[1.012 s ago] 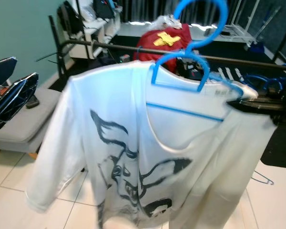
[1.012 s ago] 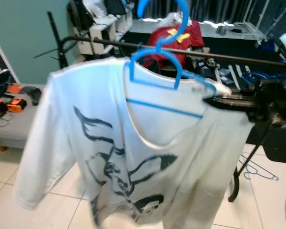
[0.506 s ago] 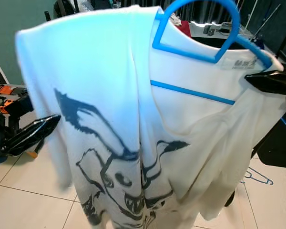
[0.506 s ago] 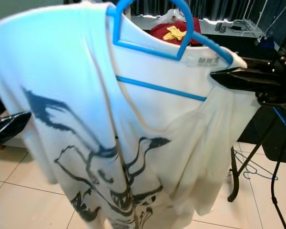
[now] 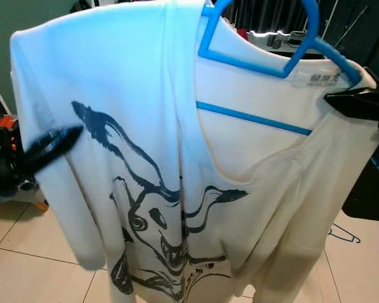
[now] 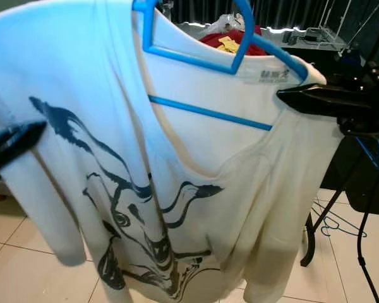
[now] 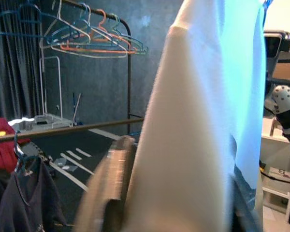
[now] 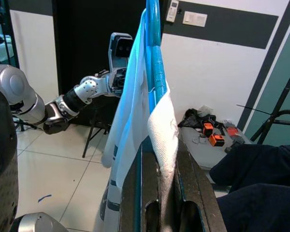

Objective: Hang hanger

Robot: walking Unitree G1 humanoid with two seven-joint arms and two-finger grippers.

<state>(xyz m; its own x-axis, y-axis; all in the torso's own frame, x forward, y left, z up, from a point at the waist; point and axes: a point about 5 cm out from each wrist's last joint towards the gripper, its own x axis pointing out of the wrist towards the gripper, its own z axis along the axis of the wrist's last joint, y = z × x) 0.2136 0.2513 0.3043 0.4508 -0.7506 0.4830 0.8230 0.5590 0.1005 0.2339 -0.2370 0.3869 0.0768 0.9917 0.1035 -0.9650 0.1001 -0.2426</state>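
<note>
Left eye view has the left end effector (image 5: 57,140) touching the sleeve of the white cotton T-shirt with a dark ink-style print (image 5: 145,189); can't tell if its fingers are spread. That shirt hangs on a blue plastic hanger (image 5: 265,63), whose shoulder end the right end effector (image 5: 344,102) is pinching.

The hanger's (image 5: 265,60) hook is cut off; left pincer (image 5: 47,146) blurred.
</note>
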